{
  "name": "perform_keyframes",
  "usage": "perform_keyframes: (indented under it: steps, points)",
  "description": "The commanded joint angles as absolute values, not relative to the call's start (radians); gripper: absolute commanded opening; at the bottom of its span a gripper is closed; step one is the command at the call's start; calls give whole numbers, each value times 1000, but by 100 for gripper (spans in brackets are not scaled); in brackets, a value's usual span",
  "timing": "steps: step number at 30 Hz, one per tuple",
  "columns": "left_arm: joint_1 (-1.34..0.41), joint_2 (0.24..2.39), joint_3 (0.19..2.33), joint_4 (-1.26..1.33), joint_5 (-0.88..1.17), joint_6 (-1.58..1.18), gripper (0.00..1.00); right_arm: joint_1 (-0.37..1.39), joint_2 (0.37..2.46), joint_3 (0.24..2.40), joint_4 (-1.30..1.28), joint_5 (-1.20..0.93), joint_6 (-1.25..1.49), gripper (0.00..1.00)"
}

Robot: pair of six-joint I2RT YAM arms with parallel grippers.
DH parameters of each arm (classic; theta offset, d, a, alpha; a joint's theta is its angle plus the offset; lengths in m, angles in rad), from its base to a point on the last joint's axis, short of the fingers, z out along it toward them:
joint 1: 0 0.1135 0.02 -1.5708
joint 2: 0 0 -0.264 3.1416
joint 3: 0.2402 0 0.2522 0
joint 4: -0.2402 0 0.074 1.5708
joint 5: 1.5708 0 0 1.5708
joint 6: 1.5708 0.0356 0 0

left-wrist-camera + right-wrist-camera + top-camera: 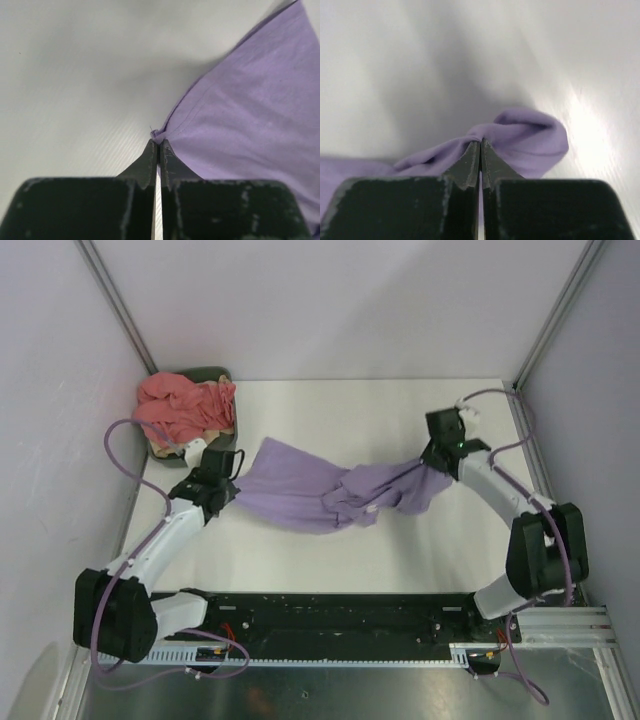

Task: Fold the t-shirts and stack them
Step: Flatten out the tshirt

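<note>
The left arm (165, 535) and right arm (495, 480) stretch inward to opposite ends of the crumpled lavender cloth t-shirt (300, 495) over the white counter (350, 410), jaws clenched on its fabric

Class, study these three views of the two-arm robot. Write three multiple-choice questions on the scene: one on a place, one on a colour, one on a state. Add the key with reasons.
1. Where does the dark bin stand?
A. at the far left corner of the table
B. at the far right corner
C. between the arm bases

2. What colour is the t-shirt stretched between the arms?
A. salmon-pink
B. lavender
C. tan

3. What is the left gripper doing?
A. open above the cloth
B. shut on nothing
C. shut on the t-shirt's edge

Key:
1 A: the top view shows it there, holding pink cloth.
2 B: all three views show purple fabric.
3 C: the left wrist view shows cloth pinched at the closed tips. The right gripper pinches likewise.
</note>
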State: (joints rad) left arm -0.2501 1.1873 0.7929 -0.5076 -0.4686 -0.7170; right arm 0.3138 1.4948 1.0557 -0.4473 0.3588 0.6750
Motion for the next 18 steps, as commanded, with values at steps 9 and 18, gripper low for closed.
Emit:
perform_keyframes:
  steps: [9, 18]
  points:
    - [-239, 1071, 819, -550, -529, -645, 0, 154, 1723, 1482, -555, 402, 508, 67]
    - [-240, 1100, 836, -550, -499, -653, 0, 438, 1476, 1199, -557, 334, 575, 67]
